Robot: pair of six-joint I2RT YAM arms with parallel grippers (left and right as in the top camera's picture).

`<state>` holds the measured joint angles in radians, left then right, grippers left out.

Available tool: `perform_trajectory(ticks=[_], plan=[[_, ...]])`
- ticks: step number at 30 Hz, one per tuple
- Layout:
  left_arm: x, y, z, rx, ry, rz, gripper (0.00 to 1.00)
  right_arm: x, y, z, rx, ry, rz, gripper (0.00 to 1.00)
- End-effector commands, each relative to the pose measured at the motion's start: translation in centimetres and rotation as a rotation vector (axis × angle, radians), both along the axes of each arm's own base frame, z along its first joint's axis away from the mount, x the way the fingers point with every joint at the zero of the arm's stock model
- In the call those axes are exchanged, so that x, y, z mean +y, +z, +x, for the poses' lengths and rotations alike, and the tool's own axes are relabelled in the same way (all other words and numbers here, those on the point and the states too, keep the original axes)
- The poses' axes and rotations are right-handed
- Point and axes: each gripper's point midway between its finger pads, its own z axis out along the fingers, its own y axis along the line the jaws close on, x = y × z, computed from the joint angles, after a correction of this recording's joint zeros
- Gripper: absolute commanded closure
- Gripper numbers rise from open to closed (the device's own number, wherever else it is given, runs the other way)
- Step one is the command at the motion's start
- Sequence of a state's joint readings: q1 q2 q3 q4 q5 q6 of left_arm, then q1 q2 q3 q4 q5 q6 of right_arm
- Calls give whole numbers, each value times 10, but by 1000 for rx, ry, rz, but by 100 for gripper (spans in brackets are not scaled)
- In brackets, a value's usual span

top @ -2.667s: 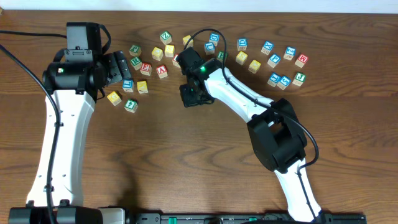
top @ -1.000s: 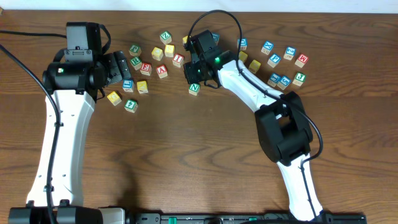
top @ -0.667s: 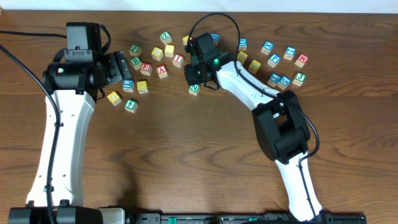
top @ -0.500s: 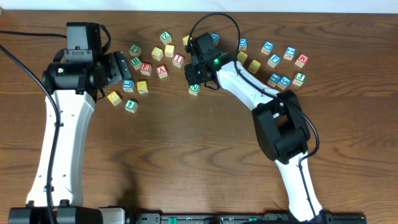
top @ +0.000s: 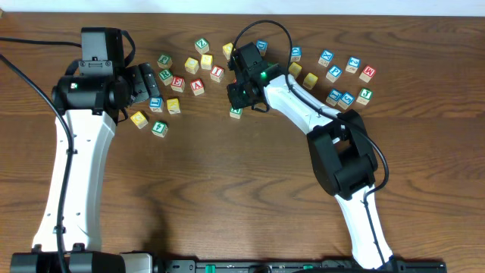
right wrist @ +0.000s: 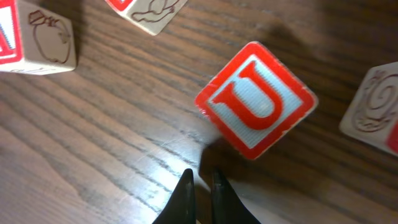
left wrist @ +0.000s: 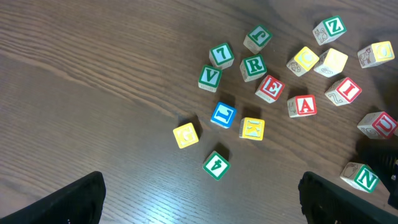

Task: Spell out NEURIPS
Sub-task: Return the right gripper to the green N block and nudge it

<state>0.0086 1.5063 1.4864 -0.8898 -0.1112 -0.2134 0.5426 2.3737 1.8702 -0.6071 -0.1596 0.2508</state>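
Note:
My right gripper [top: 239, 91] [right wrist: 202, 182] is shut and empty, its tips low over the table just in front of the red U cube [right wrist: 256, 99] [left wrist: 380, 124]. The green N cube [top: 236, 112] [left wrist: 360, 178] lies alone just in front of it. The red E [top: 178, 82] [left wrist: 271, 88], green R [top: 165, 75] [left wrist: 252, 66] and red I [top: 217, 73] [left wrist: 343, 91] cubes lie in the back cluster. A blue P cube [top: 334, 73] lies to the right. My left gripper [top: 144, 82] [left wrist: 202, 199] is open and empty above the left cubes.
Other cubes lie about: a red A [left wrist: 301, 106], green V [left wrist: 210, 77], blue cube [left wrist: 222, 115], yellow cubes [left wrist: 186, 134] [left wrist: 251, 129] and a green cube [left wrist: 216, 165]. More lettered cubes [top: 347, 97] are scattered at the back right.
My right gripper went back toward the cluster by the U cube. In the last second it edged slightly nearer. The left arm has not moved.

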Motion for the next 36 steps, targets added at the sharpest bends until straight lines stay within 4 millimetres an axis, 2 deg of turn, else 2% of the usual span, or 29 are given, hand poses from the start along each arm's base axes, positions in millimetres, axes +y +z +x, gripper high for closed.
perform_trajectory(ticks=[1, 7, 15, 19, 22, 26, 30, 32, 36], plan=[[3, -1, -1, 7, 18, 6, 2, 4, -5, -4, 29, 28, 20, 96], [3, -1, -1, 7, 18, 6, 2, 6, -7, -15, 66, 71, 24, 98], [3, -1, -1, 7, 18, 6, 2, 8, -5, -15, 62, 79, 31, 98], [3, -1, -1, 7, 18, 6, 2, 11, 10, -9, 19, 103, 42, 98], [3, -1, -1, 6, 18, 6, 2, 12, 31, -5, -15, 104, 59, 98], [3, -1, -1, 7, 18, 6, 2, 4, 64, -4, -44, 91, 74, 98], [3, -1, -1, 7, 18, 6, 2, -11, 90, -12, -30, 63, 71, 97], [3, -1, -1, 7, 18, 6, 2, -20, 94, -20, 9, 39, 60, 97], [3, -1, -1, 7, 18, 6, 2, -33, 84, -38, 110, 4, 20, 97]])
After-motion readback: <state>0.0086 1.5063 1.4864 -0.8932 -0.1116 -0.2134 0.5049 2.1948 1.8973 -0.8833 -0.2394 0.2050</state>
